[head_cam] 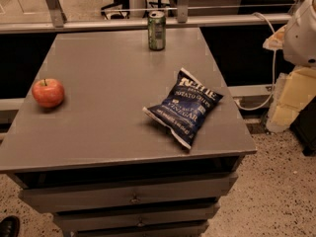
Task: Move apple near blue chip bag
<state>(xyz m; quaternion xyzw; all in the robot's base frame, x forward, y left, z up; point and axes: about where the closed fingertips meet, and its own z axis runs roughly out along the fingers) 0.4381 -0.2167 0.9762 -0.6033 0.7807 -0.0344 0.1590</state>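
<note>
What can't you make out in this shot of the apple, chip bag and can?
1. Gripper: only partly in the camera view, cut by the right edge.
2. Can: label too small to read.
3. Chip bag: underside hidden against the table.
4. Apple: far side turned away.

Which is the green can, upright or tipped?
Upright: the green can stands on its base, rim up. The gripper is partly out of view.
</note>
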